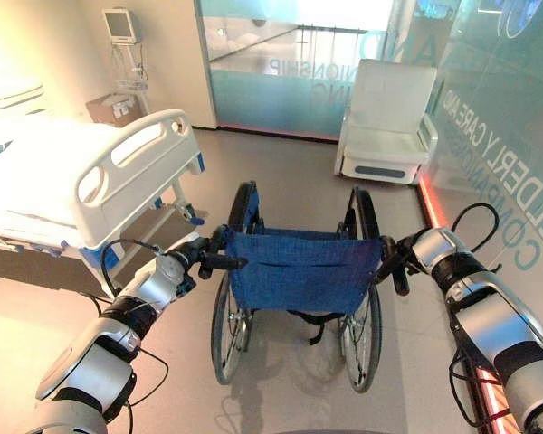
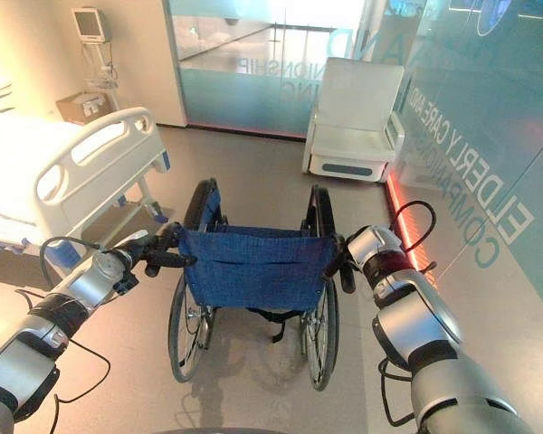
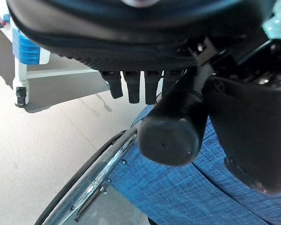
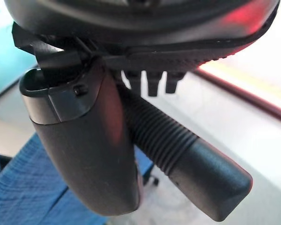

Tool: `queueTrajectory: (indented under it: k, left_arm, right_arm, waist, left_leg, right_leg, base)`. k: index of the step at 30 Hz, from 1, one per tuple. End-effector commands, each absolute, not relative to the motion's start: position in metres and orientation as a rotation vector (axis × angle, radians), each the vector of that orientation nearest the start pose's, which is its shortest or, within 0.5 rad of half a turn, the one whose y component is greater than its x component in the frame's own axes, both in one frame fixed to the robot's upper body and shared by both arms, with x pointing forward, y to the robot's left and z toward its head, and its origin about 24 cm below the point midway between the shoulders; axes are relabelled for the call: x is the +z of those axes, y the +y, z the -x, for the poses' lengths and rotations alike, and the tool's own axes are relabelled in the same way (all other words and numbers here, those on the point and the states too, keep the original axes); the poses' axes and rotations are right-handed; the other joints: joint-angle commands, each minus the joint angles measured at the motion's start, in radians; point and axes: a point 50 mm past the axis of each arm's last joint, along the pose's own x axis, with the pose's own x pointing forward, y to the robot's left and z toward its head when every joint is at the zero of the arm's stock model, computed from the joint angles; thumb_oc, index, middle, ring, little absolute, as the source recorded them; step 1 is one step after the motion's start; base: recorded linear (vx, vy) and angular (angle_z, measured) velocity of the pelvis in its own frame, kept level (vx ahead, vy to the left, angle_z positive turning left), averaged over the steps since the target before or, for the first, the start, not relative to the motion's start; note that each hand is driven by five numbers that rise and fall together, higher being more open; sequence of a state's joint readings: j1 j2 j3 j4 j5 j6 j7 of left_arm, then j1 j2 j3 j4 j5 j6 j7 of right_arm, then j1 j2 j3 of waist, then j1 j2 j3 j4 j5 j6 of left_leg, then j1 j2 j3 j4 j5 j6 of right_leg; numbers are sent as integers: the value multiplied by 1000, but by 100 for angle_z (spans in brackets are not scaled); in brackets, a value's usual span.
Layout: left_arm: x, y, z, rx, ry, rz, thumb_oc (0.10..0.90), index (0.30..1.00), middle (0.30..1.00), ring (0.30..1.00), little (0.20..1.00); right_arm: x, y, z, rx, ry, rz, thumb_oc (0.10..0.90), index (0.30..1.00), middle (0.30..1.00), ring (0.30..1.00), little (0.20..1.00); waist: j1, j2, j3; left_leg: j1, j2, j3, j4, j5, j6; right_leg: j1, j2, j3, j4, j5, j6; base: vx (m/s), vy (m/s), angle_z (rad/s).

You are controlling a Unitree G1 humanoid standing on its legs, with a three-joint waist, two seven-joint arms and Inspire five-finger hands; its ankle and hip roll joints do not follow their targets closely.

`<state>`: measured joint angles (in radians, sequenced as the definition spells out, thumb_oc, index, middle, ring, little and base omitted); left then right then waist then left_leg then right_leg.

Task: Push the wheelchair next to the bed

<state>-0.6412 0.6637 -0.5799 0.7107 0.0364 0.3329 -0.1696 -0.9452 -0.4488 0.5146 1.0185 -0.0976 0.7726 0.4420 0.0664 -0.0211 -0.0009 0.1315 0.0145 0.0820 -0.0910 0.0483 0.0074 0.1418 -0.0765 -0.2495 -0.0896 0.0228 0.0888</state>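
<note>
The left hand (image 3: 243, 112) takes up the upper part of the view, its fingers (image 3: 133, 86) curled over the wheelchair's black push handle (image 3: 171, 133) and its thumb beside it. The handle's rounded end faces the camera. Below lies the blue fabric backrest (image 3: 178, 192), with the wheel rim (image 3: 91, 183) beside it. A bed leg (image 3: 21, 79) with a caster stands on the beige floor (image 3: 33, 150).

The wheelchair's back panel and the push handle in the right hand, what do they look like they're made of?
The wheelchair's back panel looks like woven blue fabric, matte: its weave shows close up and it sags slightly between the frame posts. The push handle in the right hand looks like black rubber or soft plastic, matte, with moulded ribs along its grip.
</note>
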Motion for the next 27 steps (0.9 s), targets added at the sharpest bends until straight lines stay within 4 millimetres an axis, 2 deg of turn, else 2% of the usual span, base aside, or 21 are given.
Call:
queueTrajectory:
  k: [1, 2, 4, 5, 9, 13, 20, 27]
  left_arm:
    - [67, 258, -357, -117, 514, -1012, 776, 865, 865, 865, 865]
    - [66, 258, -356, -107, 501, -1003, 632, 648, 648, 648, 648]
    - [67, 257, -356, -86, 476, -990, 543, 514, 514, 514, 514]
    - [66, 256, -356, -77, 463, -982, 400, 300, 300, 300, 300]
    - [56, 250, -348, -49, 417, -933, 400, 300, 300, 300, 300]
    - [44, 248, -338, -31, 410, -903, 400, 300, 300, 300, 300]
    - [32, 247, -327, -41, 444, -888, 400, 300, 300, 300, 300]
    - [27, 253, -325, -20, 509, -867, 400, 300, 300, 300, 300]
  right_arm:
    - [-28, -242, -292, 168, 1412, 526, 400, 300, 300, 300, 300]
    - [-29, -241, -294, 143, 1367, 527, 400, 300, 300, 300, 300]
    - [-27, -238, -302, 106, 1269, 526, 400, 300, 300, 300, 300]
    - [-26, -236, -306, 88, 1207, 536, 400, 300, 300, 300, 300]
    - [-13, -222, -326, 0, 945, 595, 400, 300, 300, 300, 300]
    - [0, -212, -335, -29, 774, 652, 400, 300, 300, 300, 300]
    - [10, -202, -335, 42, 652, 735, 400, 300, 300, 300, 300]
    - [13, -207, -335, 90, 663, 794, 400, 300, 300, 300, 300]
  waist:
    - [10, 17, 63]
    - [9, 18, 62]
    - [7, 19, 60]
    - [6, 19, 60]
    - [-1, 24, 66]
    - [-11, 30, 74]
    - [-23, 34, 81]
    - [-29, 31, 81]
  left_leg:
    - [-7, -87, 0, 4, -59, 22]
    - [-7, -86, 0, 4, -59, 23]
    - [-6, -85, 3, 4, -60, 22]
    - [-6, -85, 3, 4, -60, 22]
    - [-4, -84, 4, 4, -62, 22]
    - [-5, -83, 6, 4, -64, 22]
    - [0, -80, 16, 4, -68, 22]
    - [3, -78, 26, 4, -69, 22]
  right_leg:
    - [-3, 11, 7, 21, -7, -7]
    - [-3, 11, 9, 21, -7, -7]
    - [-3, 11, 10, 20, -5, -6]
    - [-3, 11, 11, 19, -5, -6]
    - [-6, 11, 20, 24, -6, -6]
    - [-13, 11, 29, 29, -8, -6]
    - [-13, 11, 37, 32, -10, -5]
    - [-14, 8, 38, 36, -12, -2]
  base:
    - [0, 0, 0]
    - [11, 18, -3]
    - [9, 12, -4]
    - [0, 0, 0]
    - [0, 0, 0]
    - [0, 0, 0]
    - [10, 4, 1]
    - [35, 15, 0]
